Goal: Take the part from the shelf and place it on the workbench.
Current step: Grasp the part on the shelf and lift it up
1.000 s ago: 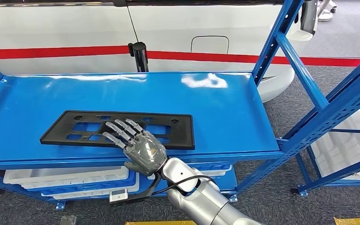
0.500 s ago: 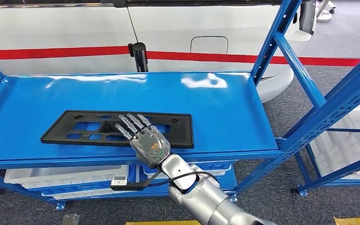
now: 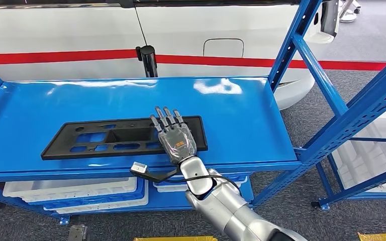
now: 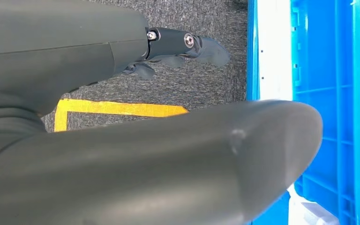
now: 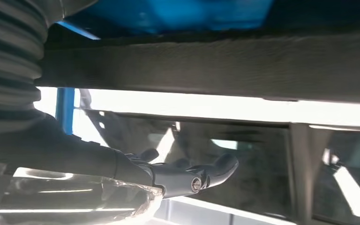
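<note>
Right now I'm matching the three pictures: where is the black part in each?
Head view: black part lies flat on the blue shelf, right hand over its right end.
Right wrist view: the dark slab across the upper picture looks like it.
Left wrist view: not in it.
Shared landmark: the right hand.
</note>
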You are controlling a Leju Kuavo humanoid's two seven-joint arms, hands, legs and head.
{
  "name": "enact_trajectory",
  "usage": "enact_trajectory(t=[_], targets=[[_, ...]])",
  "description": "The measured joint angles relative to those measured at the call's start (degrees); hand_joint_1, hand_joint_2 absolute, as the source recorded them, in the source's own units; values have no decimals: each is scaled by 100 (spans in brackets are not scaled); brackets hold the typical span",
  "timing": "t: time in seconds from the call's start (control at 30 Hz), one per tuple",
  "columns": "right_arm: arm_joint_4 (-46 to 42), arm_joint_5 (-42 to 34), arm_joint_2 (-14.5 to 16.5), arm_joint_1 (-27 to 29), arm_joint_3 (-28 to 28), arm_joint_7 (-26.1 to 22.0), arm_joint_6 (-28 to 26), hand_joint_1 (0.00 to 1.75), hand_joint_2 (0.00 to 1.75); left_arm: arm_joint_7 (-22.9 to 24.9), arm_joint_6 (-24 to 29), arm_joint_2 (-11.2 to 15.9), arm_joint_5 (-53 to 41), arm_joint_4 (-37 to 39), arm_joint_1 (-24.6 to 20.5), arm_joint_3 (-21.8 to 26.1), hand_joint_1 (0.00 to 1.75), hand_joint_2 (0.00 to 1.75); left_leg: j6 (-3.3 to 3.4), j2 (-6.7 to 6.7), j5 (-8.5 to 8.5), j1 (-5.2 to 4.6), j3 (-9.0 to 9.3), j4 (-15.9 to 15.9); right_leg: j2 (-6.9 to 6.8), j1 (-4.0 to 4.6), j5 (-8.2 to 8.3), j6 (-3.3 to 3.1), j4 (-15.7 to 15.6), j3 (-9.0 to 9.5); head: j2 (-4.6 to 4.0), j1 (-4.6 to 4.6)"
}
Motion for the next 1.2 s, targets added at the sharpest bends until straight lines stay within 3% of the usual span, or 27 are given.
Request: enact_trajectory(t=[0.2,0.33,0.5,0.67,1.03,1.1,1.2], targets=[[125,5,-4,-84,-56,220,360,2,175,17,34,-13,-67,-2,-29,5,0,0,-1,0,0,0,10,0,0,0,-1,-1,0,-2,0,0],[210,7,-3,-132,-77,251,453,137,175,29,34,-13,-73,-2,-36,25,0,0,-9,-2,-8,-1,29,-1,0,-1,-10,7,-2,-24,0,0],[311,7,-9,-134,-77,323,485,140,175,48,34,-14,-108,-2,-36,32,0,0,-11,-2,-9,-1,32,-1,0,-1,-13,16,-2,-21,-1,0],[388,7,-14,-124,-77,329,495,161,175,50,34,-15,-126,-2,-36,32,0,0,-9,-1,-5,-1,31,0,0,-1,-10,19,0,30,0,1],[326,6,-29,-68,-158,211,367,175,175,33,34,-16,-165,-2,-34,43,0,0,-17,-3,-15,0,44,-2,-2,-1,-19,15,-2,-9,-1,0],[271,-137,-31,-11,-206,-38,210,175,175,15,26,-22,-156,-2,-33,63,0,0,-17,-3,-16,0,45,-2,-1,-1,-20,14,-2,-7,-1,0],[104,-901,-33,112,-379,-978,-204,175,175,-18,-7,-37,-170,-2,-29,108,0,0,-17,0,-16,0,44,-2,1,-1,-16,17,-1,13,0,0]])
